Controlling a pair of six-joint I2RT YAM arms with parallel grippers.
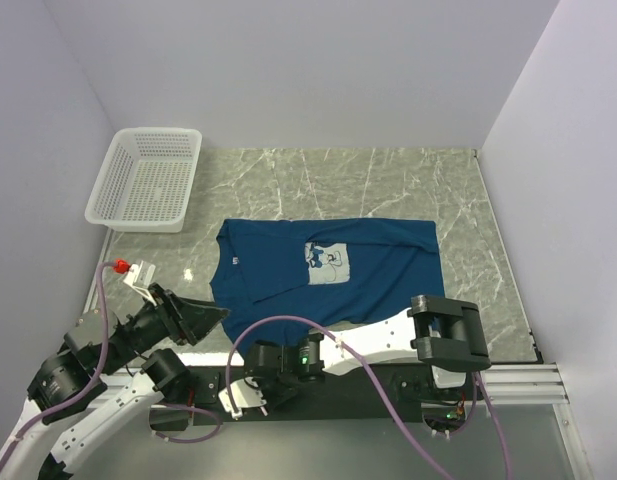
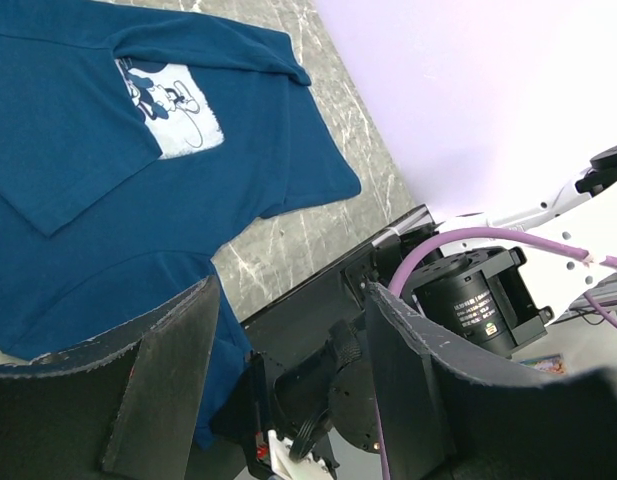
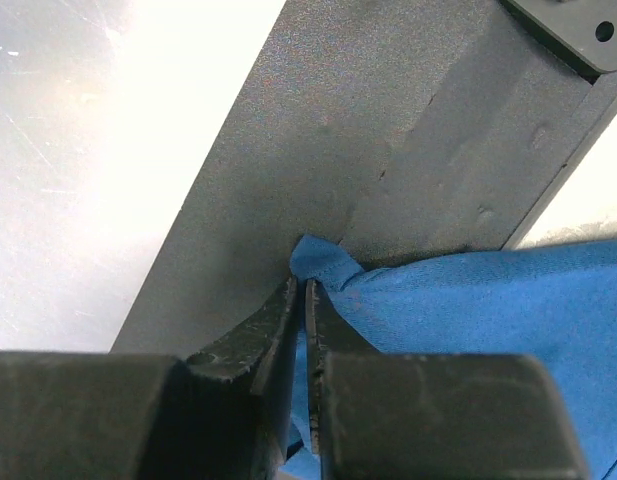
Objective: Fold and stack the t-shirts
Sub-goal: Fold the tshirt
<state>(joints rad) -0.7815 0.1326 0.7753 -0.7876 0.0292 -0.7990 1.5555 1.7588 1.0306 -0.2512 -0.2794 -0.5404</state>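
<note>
One dark blue t-shirt (image 1: 378,285) lies spread flat on the marble table, its pale square print (image 1: 328,262) facing up. It fills the upper left of the left wrist view as well, t-shirt (image 2: 108,170) with print (image 2: 173,105). My left gripper (image 1: 213,315) hovers open by the shirt's near left edge; nothing sits between its fingers (image 2: 178,340). My right gripper (image 1: 250,390) reaches left along the table's near edge. In the right wrist view the right gripper (image 3: 301,285) is shut on a corner of the t-shirt (image 3: 488,310), and blue cloth shows between the jaws.
A white mesh basket (image 1: 148,180) stands at the back left corner. A black rail (image 1: 378,388) runs along the near edge, under the pinched corner, rail (image 3: 368,150). The right arm's elbow (image 1: 448,335) lies over the shirt's near right side. Pale walls close in three sides.
</note>
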